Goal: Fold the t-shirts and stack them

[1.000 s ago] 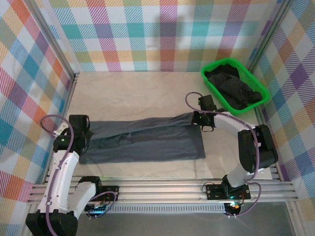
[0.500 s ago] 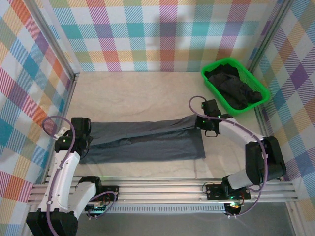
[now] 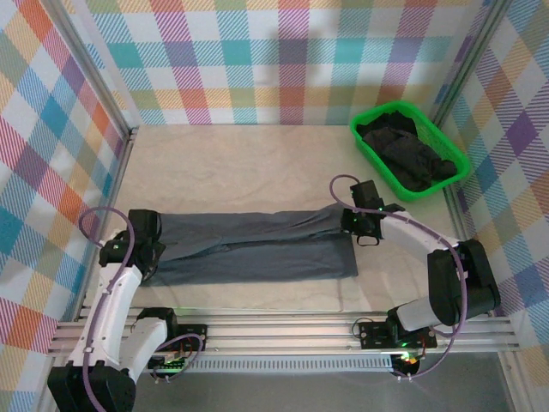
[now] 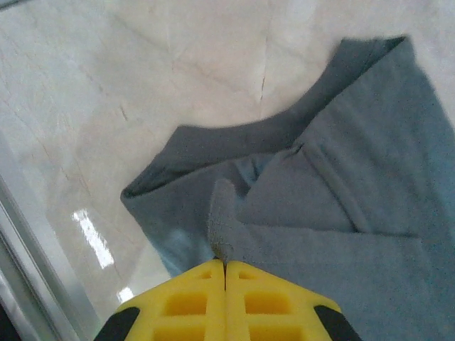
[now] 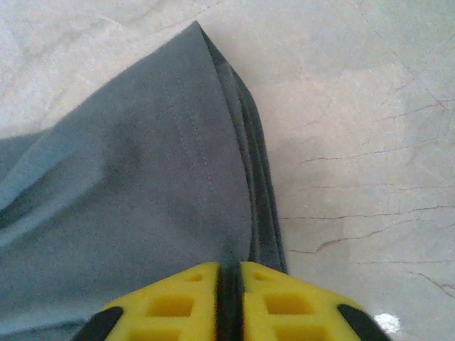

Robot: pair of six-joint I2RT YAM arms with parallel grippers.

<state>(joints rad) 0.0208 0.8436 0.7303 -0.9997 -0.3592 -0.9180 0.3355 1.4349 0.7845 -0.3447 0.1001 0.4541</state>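
Note:
A slate blue-grey t-shirt (image 3: 257, 249) lies in a long folded band across the near table. At its left end, by the collar, my left gripper (image 3: 153, 254) is shut on a pinched ridge of that t-shirt (image 4: 341, 213), the yellow pads (image 4: 192, 298) pressed together (image 4: 225, 264). My right gripper (image 3: 353, 225) sits low at the right end. Its jaws (image 5: 229, 268) stand a narrow gap apart, and the folded hem of the t-shirt (image 5: 128, 177) runs into that gap. Dark t-shirts (image 3: 412, 154) lie bundled in the basket.
A bright green basket (image 3: 396, 106) stands at the back right, close behind the right arm. Pale marble tabletop (image 3: 240, 163) stretches behind the shirt. Checkered walls close in the left, back and right, and a metal rail (image 3: 283, 330) runs along the near edge.
Both grippers came toward the near edge and the left one came down, laying the raised far flap flat onto the shirt. The right jaws have parted slightly.

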